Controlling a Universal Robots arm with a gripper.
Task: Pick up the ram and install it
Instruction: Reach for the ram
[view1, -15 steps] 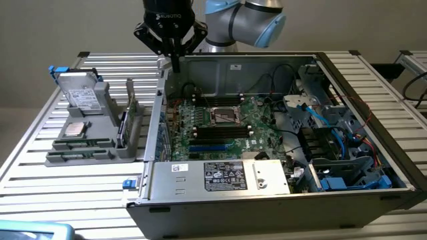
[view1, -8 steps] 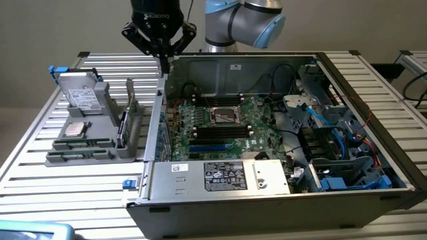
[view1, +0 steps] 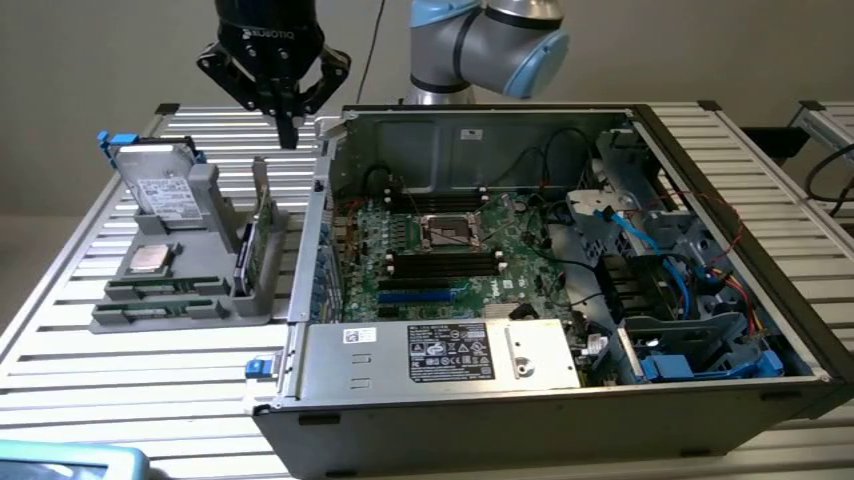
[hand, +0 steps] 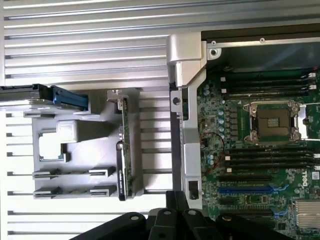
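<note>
Two ram sticks (view1: 160, 290) lie low and edge-on in the front slots of a grey parts holder (view1: 200, 310) at the exterior view's left; in the wrist view the ram (hand: 70, 174) is a thin strip in the holder (hand: 95, 132). My gripper (view1: 287, 135) hangs shut and empty high above the table, behind the holder and beside the open computer case (view1: 534, 400). Its dark fingertips (hand: 167, 215) are pressed together. The motherboard (view1: 441, 250) lies inside the case with long black memory slots (hand: 270, 160) beside the processor socket (hand: 272, 122).
An upright green expansion card (view1: 263, 225), a drive (view1: 167, 185) with a blue handle and a processor chip (view1: 147, 258) also sit in the holder. Cables and drive bays (view1: 667, 290) fill the case's right side. The slatted metal table (view1: 147, 380) spreads around everything.
</note>
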